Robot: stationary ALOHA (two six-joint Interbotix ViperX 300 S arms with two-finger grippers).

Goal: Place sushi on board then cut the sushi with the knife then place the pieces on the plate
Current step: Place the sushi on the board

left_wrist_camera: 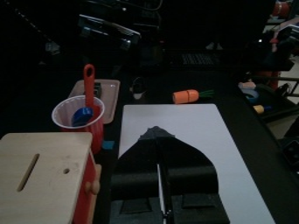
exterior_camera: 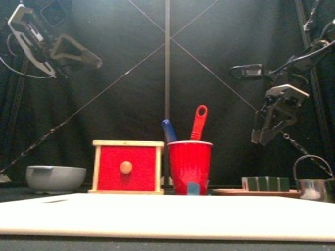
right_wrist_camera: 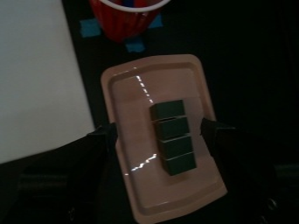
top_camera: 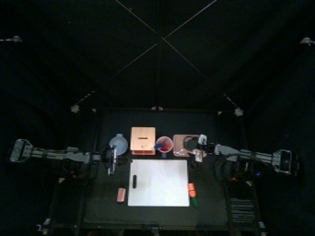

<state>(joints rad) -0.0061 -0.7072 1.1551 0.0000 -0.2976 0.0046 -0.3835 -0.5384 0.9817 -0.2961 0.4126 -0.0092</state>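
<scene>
The dark green sushi roll point(right_wrist_camera: 173, 136) lies in four pieces on the pink tray point(right_wrist_camera: 135, 87), right of the red cup point(exterior_camera: 191, 165). In the front view the sushi roll point(exterior_camera: 268, 183) sits low at the right. My right gripper point(right_wrist_camera: 160, 131) hangs open above the roll, one jaw to each side, not touching it; the front view shows this right gripper point(exterior_camera: 275, 123) well above the tray. The cup holds a blue knife point(exterior_camera: 169, 129) and a red knife point(exterior_camera: 199, 121). The white board point(top_camera: 160, 182) is bare. My left gripper point(left_wrist_camera: 156, 136) is shut off the board's left edge, holding nothing.
A wooden box point(exterior_camera: 128, 165) with a red drawer front stands left of the cup, with a blue-grey bowl point(exterior_camera: 55, 176) further left. A metal pot point(exterior_camera: 311, 182) stands at the far right. An orange toy point(top_camera: 193, 191) lies by the board's right edge, and another small orange toy point(top_camera: 121, 194) by its left.
</scene>
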